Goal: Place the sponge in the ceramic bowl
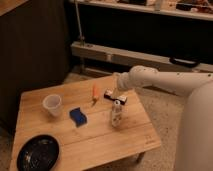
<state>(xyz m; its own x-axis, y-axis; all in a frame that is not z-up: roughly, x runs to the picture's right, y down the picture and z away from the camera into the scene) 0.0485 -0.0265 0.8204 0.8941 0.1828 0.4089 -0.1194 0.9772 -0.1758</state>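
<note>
A low wooden worktop of pale planks stands on a speckled floor in front of a dark wall. The small blue sponge, a soft-looking block with wavy sides, lies flat a little left of the worktop's middle and touches nothing else. The wide, shallow black ceramic bowl with a glossy rim sits at the near left corner of the worktop, well apart from the sponge and closer to the camera.

A translucent white plastic cup stands upright to the left of the sponge and slightly further back, near it but not in contact. A thin orange stick-like item lies behind the sponge and to its right, toward the far edge. A small pale bottle stands upright right of the middle, level with the sponge and apart from it.

The robot's white arm reaches in from the right over the far right part of the worktop. Its end effector, a white piece at the arm's tip, appears just behind and above the top of the bottle and just right of the orange item. It is well apart from the sponge and far from the ceramic bowl. Whether it is open or closed cannot be told, nor whether it touches the worktop.

Behind the worktop a grey metal rail runs across the scene, and the robot's white body fills the right edge.
</note>
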